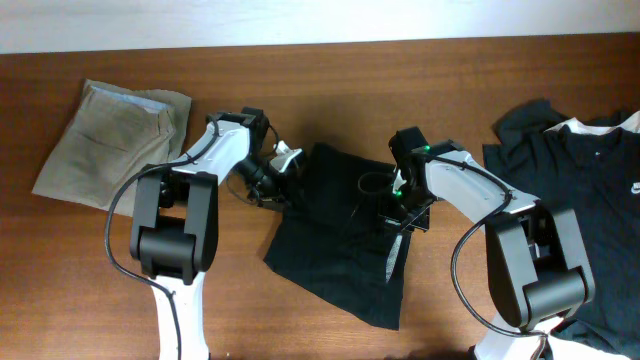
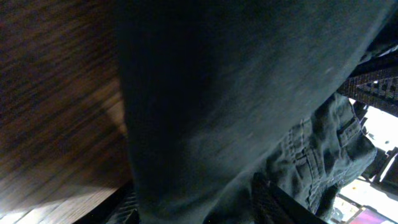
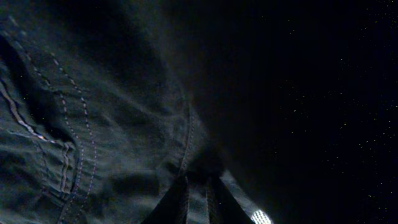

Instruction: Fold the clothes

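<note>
Right, both arms are down on the black shorts [image 1: 330, 235], which lie spread and rumpled on the wooden table [image 1: 300, 70] between the two arms. The left gripper [image 1: 287, 168] is at the edge of the shorts nearest it, with the cloth running away from its fingertips toward the other arm. From the left wrist camera, dark denim-like fabric [image 2: 217, 93] fills nearly everything. Bare wood [image 2: 56, 93] shows off to one side, and a stitched, gathered band sits on the other side of the hand. Two dark fingers [image 2: 273, 199] peek out at the bottom with cloth filling the space between them. Whether they are clamping it, I cannot tell.

Over to the right gripper [image 1: 398, 205]: it sits at the right-hand edge of the shorts, bare wood just beyond its outer side, the far hem trailing off below its wrist. Its own camera is very dim, but the seam stitching on the cloth [image 3: 124, 112] is plain. The fingers [image 3: 177, 199] stand close together with a bunched fold drawn in between them, so that is a narrow pinch on the shorts.

Beyond the right arm's outer side lies a black shirt [image 1: 590, 150] with white collar trim, well apart from the gripper. Folded khaki trousers [image 1: 115, 140] rest past the left arm's outer side.
</note>
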